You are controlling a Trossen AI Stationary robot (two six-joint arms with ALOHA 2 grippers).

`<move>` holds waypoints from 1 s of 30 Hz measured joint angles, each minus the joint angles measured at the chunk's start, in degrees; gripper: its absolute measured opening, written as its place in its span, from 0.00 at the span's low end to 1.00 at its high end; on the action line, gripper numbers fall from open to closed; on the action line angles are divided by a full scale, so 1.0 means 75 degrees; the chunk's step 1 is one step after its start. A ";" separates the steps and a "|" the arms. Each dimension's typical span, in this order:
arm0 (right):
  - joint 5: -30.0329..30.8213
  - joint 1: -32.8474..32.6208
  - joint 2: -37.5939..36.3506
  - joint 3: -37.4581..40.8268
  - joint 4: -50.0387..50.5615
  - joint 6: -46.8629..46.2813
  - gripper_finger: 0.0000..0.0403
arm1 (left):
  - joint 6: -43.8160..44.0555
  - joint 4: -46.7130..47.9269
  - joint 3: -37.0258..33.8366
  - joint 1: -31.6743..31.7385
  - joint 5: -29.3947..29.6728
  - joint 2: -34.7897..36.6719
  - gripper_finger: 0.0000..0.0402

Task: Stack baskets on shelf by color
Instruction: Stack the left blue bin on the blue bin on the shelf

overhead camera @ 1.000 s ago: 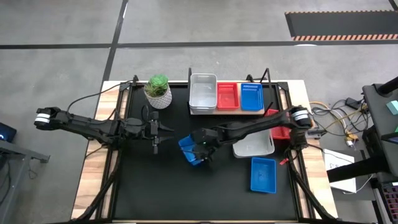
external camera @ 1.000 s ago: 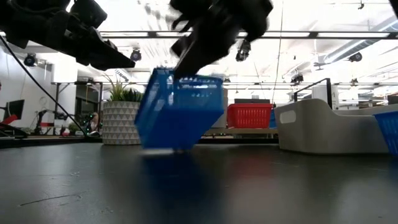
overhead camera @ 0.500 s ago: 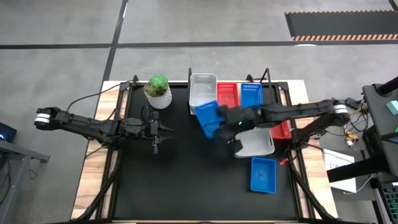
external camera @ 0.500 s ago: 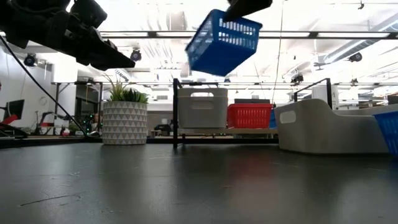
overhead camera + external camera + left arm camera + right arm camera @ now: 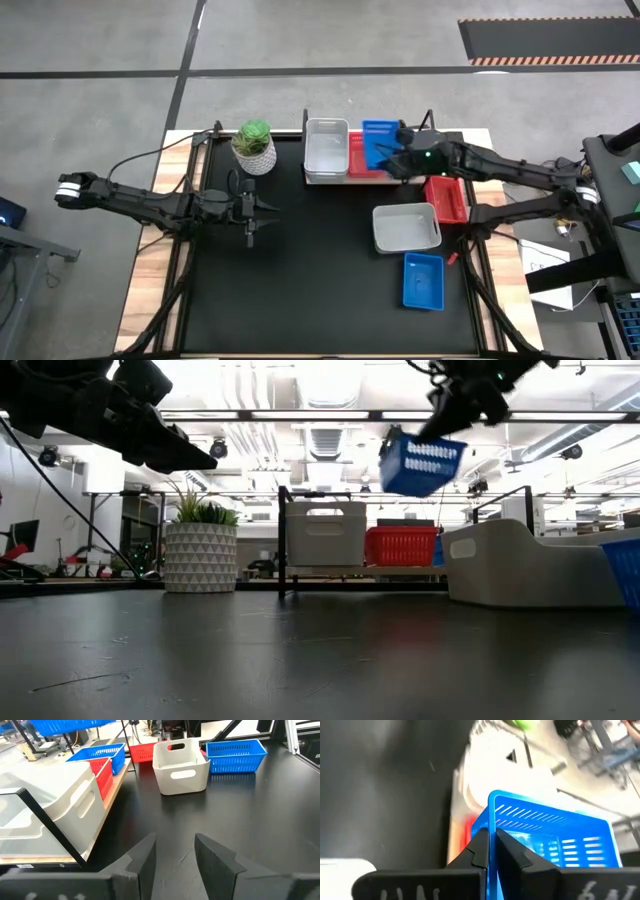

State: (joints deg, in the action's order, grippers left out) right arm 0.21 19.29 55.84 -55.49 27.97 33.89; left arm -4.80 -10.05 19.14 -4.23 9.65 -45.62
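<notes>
From above, the right gripper (image 5: 400, 160) clamps a blue basket (image 5: 378, 146) over the shelf (image 5: 385, 178). The low view shows this basket tilted in the air (no writing is readable anywhere). In the left wrist view, the left gripper (image 5: 174, 851) waits, fingers apart.

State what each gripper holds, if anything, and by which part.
The right gripper pinches a blue basket by its rim, above the shelf. The left gripper is open and holds nothing.
</notes>
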 joint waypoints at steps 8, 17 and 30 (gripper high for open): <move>-0.0004 0.1231 -0.0582 0.1378 -0.0553 0.0049 0.03 | -0.0003 0.0001 -0.0003 0.0000 0.0001 -0.0014 0.29; -0.0026 0.1630 -0.0639 0.1867 -0.1140 0.0577 0.03 | -0.0006 0.0004 -0.0003 0.0000 0.0001 -0.0013 0.29; -0.0026 0.1700 -0.0789 0.1835 -0.0082 0.0763 0.03 | -0.0037 0.0013 -0.0006 0.0000 0.0000 -0.0013 0.29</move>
State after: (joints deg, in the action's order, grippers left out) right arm 0.01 32.05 49.93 -41.72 27.36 39.62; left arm -5.08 -9.96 19.09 -4.23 9.65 -45.71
